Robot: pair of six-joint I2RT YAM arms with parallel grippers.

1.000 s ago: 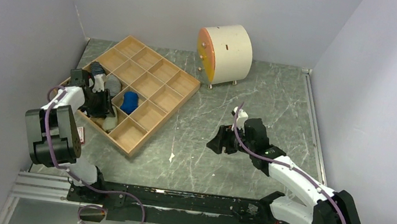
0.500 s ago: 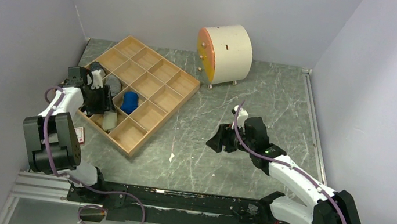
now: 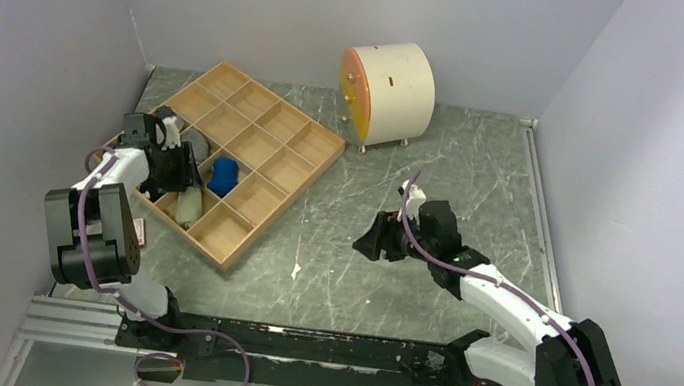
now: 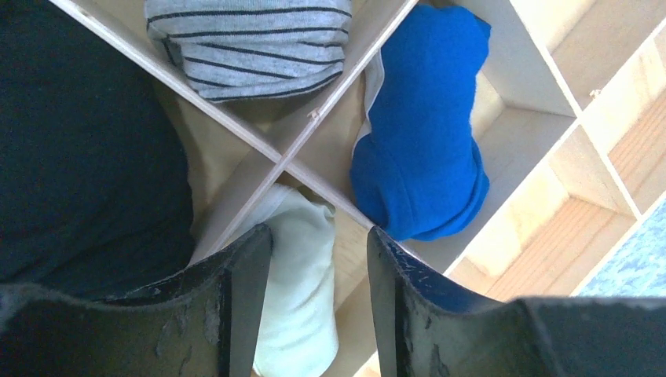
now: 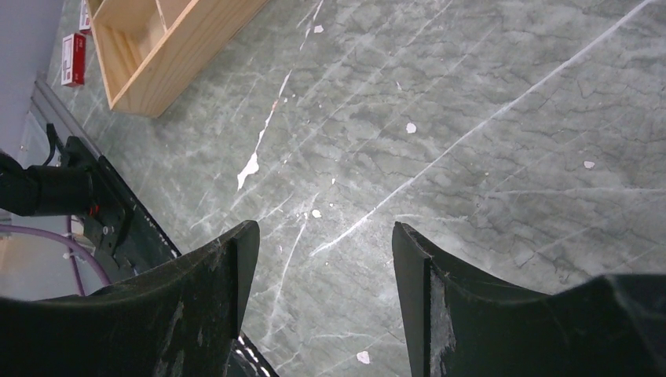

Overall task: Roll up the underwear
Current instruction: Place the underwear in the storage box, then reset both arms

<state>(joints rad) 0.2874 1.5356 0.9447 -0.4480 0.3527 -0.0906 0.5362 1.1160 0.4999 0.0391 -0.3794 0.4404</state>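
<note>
Four underwear pieces sit in the left half of the wooden tray (image 3: 256, 199), in cells meeting at one divider crossing: blue roll (image 4: 420, 133), striped grey roll (image 4: 251, 43), pale roll (image 4: 298, 290) and dark piece (image 4: 86, 157). All look like soft, light, limp cloth; likely to squash and come unrolled if pinched by an edge. Best hold is probably across the middle of a bundle, through its full thickness, but the tray's dividers crowd the approach. Left fingers (image 4: 393, 314) hang over that crossing, parted, nothing between them, closest to the pale roll. Right fingers (image 5: 228, 290) are parted and empty above bare worktop (image 3: 443, 167), well right of the tray.
</note>
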